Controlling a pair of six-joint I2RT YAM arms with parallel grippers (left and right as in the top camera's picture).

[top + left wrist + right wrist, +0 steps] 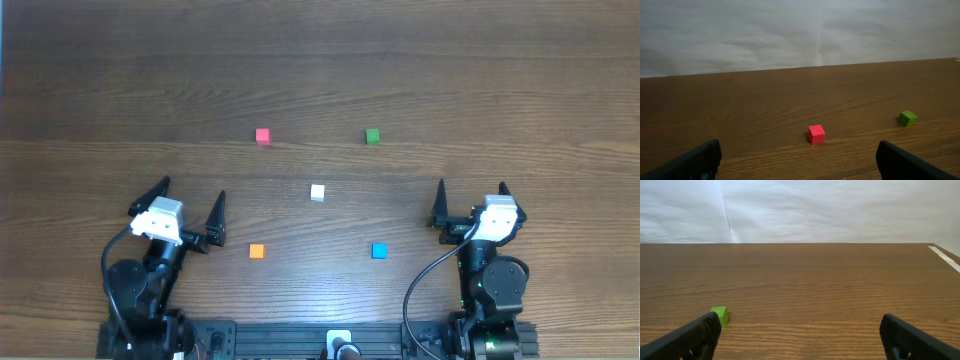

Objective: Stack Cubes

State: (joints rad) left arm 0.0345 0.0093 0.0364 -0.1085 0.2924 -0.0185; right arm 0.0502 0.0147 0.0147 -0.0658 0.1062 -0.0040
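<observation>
The wooden table [100,90] carries 5 cubes, all apart, none stacked. The white cube [317,192] lies in the middle. From it, the pink cube [262,135] is at 11 o'clock, the green cube [372,136] at 1, the orange cube [257,251] at 7 and the blue cube [379,251] at 5. The left gripper [193,188] (fingers spread wide) is at 9 o'clock. The right gripper [472,184] is at 3, also spread.

red cube [263,136], green cube [373,136], white cube [318,192], orange cube [257,251], blue cube [379,251]
</observation>
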